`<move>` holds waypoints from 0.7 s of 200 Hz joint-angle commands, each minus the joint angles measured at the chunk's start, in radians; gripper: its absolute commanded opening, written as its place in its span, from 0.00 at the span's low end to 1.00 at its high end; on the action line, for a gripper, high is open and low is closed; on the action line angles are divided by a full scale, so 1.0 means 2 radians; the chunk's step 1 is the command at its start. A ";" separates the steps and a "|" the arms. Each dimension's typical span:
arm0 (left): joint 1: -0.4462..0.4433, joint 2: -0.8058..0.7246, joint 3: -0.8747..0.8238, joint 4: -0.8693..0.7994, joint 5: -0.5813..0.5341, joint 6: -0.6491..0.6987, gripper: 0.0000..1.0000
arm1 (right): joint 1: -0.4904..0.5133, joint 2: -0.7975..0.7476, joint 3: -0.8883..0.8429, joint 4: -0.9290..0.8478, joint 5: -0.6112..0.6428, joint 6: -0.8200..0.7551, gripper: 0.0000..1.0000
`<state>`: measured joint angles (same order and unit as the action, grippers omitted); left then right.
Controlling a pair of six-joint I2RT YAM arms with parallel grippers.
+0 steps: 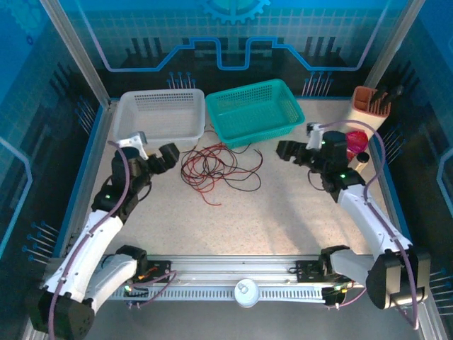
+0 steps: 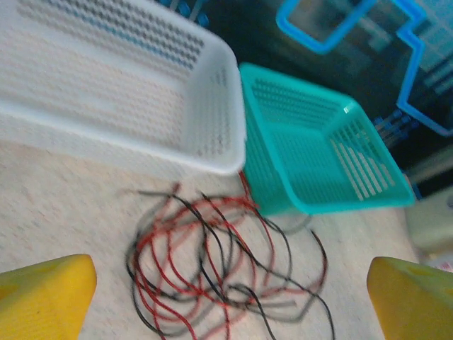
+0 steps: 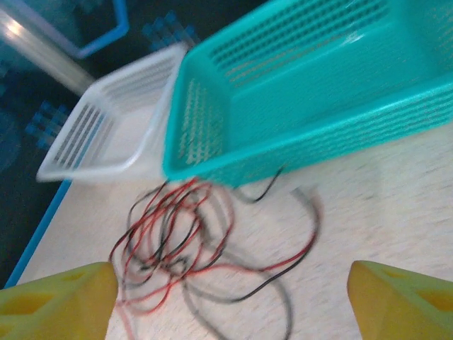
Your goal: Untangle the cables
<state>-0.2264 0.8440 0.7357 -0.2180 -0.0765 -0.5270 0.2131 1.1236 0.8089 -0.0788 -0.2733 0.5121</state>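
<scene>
The speckled table (image 1: pixel 283 227) sits inside shiny blue walls (image 1: pixel 42 106). The cables (image 1: pixel 216 168) lie in a blurry heap, perhaps knotted. The left gripper (image 1: pixel 168 157) and right gripper (image 1: pixel 287 151) both gape apart, holding nothing.

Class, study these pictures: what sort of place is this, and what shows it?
Probably a robotics lab test cell: left arm and right arm bolted at the near edge of the table, enclosure walls around it, and tangled cables near a white basket.
</scene>
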 commanded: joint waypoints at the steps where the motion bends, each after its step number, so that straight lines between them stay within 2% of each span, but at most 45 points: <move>1: -0.041 0.002 -0.022 -0.027 -0.012 -0.038 0.99 | 0.068 0.037 -0.007 -0.014 0.001 0.037 0.85; 27: -0.079 0.012 -0.061 0.002 -0.042 -0.073 0.99 | 0.135 0.107 0.000 0.030 0.028 0.088 0.80; 47: -0.091 0.022 -0.079 0.016 -0.051 -0.097 0.99 | 0.171 0.157 0.007 0.080 0.043 0.123 0.77; 69: -0.097 0.022 -0.078 0.013 -0.057 -0.100 0.99 | 0.206 0.206 0.032 0.097 0.074 0.137 0.75; 87: -0.099 0.018 -0.074 0.008 -0.063 -0.097 0.99 | 0.221 0.243 0.059 0.111 0.088 0.145 0.70; 140: -0.102 0.007 -0.070 0.001 -0.065 -0.094 0.99 | 0.229 0.307 0.092 0.147 0.117 0.177 0.67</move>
<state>-0.4213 0.8768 0.5758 -0.2169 -0.1875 -0.7082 0.6628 1.6909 0.9497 0.1555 -0.0837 0.8185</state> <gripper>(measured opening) 0.992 0.681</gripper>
